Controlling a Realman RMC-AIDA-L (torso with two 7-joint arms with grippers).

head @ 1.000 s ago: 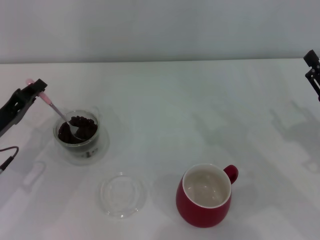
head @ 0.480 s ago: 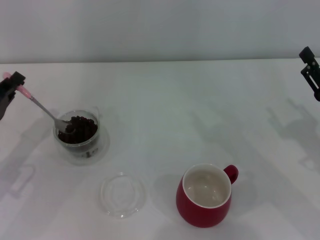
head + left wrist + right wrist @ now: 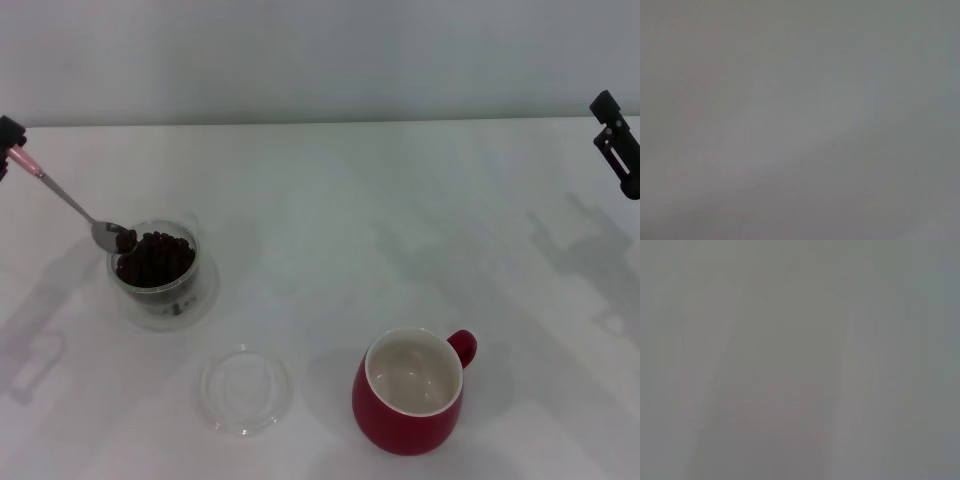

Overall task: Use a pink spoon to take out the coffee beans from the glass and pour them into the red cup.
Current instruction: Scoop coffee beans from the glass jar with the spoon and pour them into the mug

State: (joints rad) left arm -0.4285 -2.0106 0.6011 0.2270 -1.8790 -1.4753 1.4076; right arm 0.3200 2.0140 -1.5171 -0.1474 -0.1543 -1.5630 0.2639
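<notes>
At the glass [image 3: 155, 265] rim | spoon [image 3: 70, 203] bowl has lifted out of the beans [image 3: 153, 257], one or two aboard | left gripper [image 3: 8, 136] pinches the handle | I judge the carry to the cup [image 3: 410, 392] is next | right gripper [image 3: 615, 140] parked, closure untold.

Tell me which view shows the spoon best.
The head view: the spoon shows whole, its bowl at the rim of the glass, its pink handle running to the left hand. Both wrist views show only blank grey.

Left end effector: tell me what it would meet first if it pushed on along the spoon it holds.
Probably the beans in the glass: the spoon slants from the left end effector to the rim. Depth unclear.
</notes>
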